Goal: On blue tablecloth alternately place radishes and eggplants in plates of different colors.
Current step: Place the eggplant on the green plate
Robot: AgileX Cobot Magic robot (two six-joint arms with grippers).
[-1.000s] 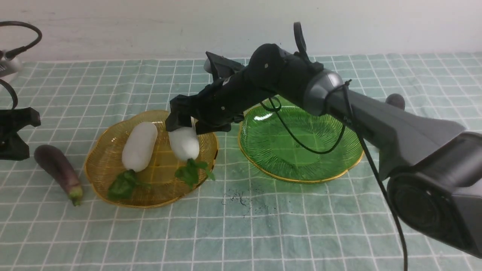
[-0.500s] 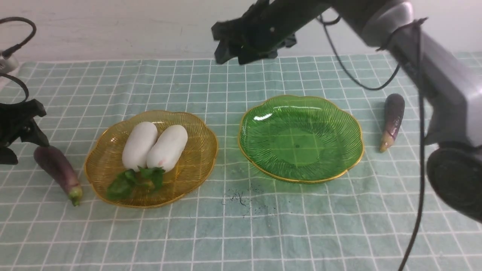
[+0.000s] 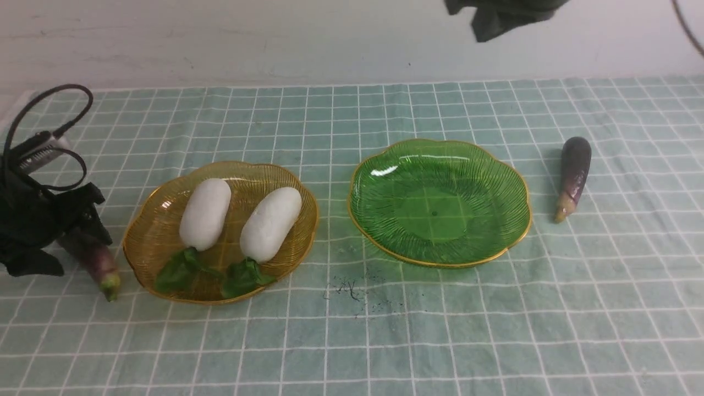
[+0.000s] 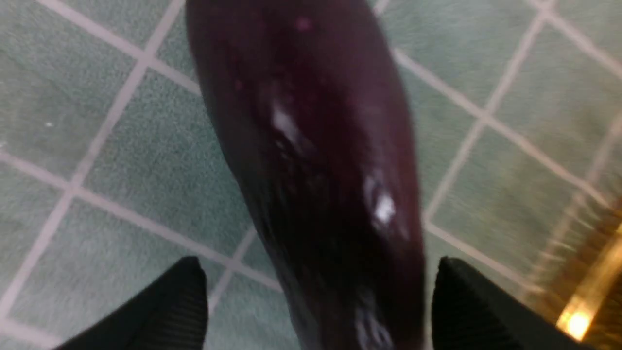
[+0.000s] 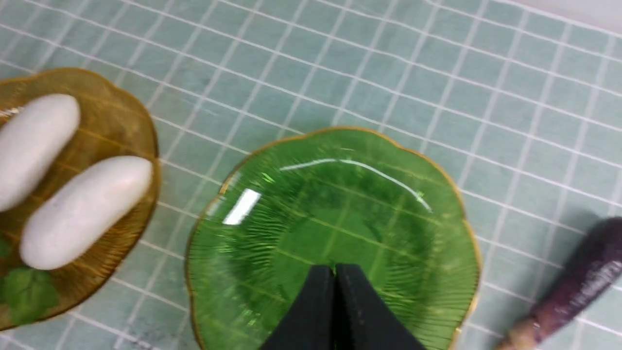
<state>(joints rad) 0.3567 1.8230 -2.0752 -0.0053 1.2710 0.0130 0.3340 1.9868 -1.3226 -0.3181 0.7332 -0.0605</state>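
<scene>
Teal-green checked cloth, the blue tablecloth [image 3: 440, 330], covers the bench, with a small dark smudge [image 3: 349, 289] near its middle. The left arm sits low at the left edge of the front view, its wrist tipped down toward the cloth and a looped black cable [image 3: 52, 137] rising above it. The left claw [image 4: 318, 272] is released. In the left wrist view its two black fingers [image 4: 170, 311] stand spread on either side of the left eggplant [image 3: 96, 264], and cloth shows between one finger and the purple skin. Whether the other finger touches the skin is too blurred to tell. This eggplant lies on the cloth just beside the left rim of the amber plate [image 3: 143, 264], with its greenish stem end toward the robot.

Two radishes [image 3: 205, 213] [image 3: 270, 223] lie side by side in the amber plate, with their leaf tufts at the near rim.

The right arm is raised high, and only a dark part of it cuts the top edge of the front view. The right claw [image 5: 335, 272] is clenched on itself, fingers pressed together with nothing between them. It hangs above the green plate [image 3: 440, 203], which sits to the right of the amber one. The right eggplant [image 3: 573, 173] lies on the cloth to the right of the green plate, apart from its rim, with its pale stem tip pointing toward the robot.
</scene>
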